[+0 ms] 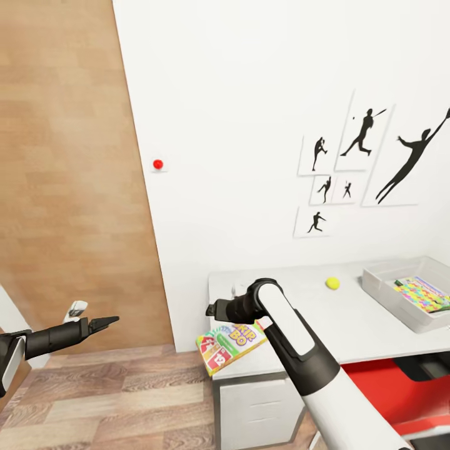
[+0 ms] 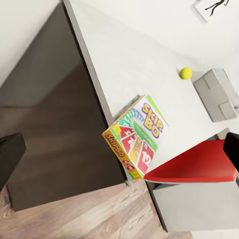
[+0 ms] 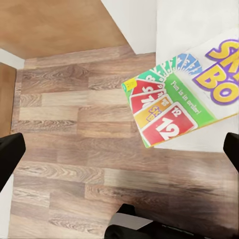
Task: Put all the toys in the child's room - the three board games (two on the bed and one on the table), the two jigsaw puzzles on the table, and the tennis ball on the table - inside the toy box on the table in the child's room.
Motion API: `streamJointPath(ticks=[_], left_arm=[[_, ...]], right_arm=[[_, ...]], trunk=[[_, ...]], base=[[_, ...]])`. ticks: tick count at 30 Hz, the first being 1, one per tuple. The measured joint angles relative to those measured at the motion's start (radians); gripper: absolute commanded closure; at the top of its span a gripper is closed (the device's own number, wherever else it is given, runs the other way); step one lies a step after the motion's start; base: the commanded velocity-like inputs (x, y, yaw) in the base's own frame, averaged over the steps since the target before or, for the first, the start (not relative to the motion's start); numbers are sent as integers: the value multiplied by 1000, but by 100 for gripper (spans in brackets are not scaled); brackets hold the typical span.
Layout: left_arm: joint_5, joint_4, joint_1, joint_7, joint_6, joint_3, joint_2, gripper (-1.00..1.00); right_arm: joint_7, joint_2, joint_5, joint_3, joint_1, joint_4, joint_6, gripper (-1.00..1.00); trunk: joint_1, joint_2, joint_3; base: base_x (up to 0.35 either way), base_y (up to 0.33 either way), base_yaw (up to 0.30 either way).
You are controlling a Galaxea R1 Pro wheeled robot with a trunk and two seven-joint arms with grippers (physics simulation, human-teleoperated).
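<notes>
The SKIP-BO box point(image 1: 230, 345) is a flat card box printed green, red, yellow and white, with purple-edged yellow lettering on a white patch and fanned number cards, a red "12" among them, across its lower half. It lies on the near left corner of the table point(image 1: 350, 319), with one end jutting out past the edge over the floor point(image 1: 119, 400); the left wrist view shows it point(image 2: 137, 137) the same way, overhanging the desk edge. The right gripper point(image 1: 211, 308) hovers just above the box, apart from it; in the right wrist view its two dark fingers point(image 3: 10, 154) stand wide apart at either side with the box point(image 3: 177, 102) below and nothing between them, so it is released. The left gripper point(image 1: 107, 322) hangs out over the floor well left of the table; whether its jaws are parted I cannot tell.

Farther along the pale grey-white top sits the tennis ball point(image 1: 332, 283), small and yellow-green, and past it the toy box point(image 1: 384, 290), a grey bin with sloping sides, with a jigsaw point(image 1: 422, 294) of bright pieces lying inside it. A red chair seat point(image 1: 387, 390) shows under the table beside a white drawer unit point(image 1: 256, 406). The floor is wood plank, the left wall brown wood panel, the back wall point(image 1: 250, 94) white with black sports silhouettes point(image 1: 375, 156) and a small red knob point(image 1: 158, 164)
</notes>
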Motion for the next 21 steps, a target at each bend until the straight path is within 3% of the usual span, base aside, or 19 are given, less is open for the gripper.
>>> streamJointPath(ticks=[21], left_arm=[[1, 0, 0, -1, 1, 0, 1, -100]], right_arm=[[3, 6, 3, -1, 20, 12, 10, -100]], trunk=[[0, 0, 27]], base=[[-98, 29, 0]])
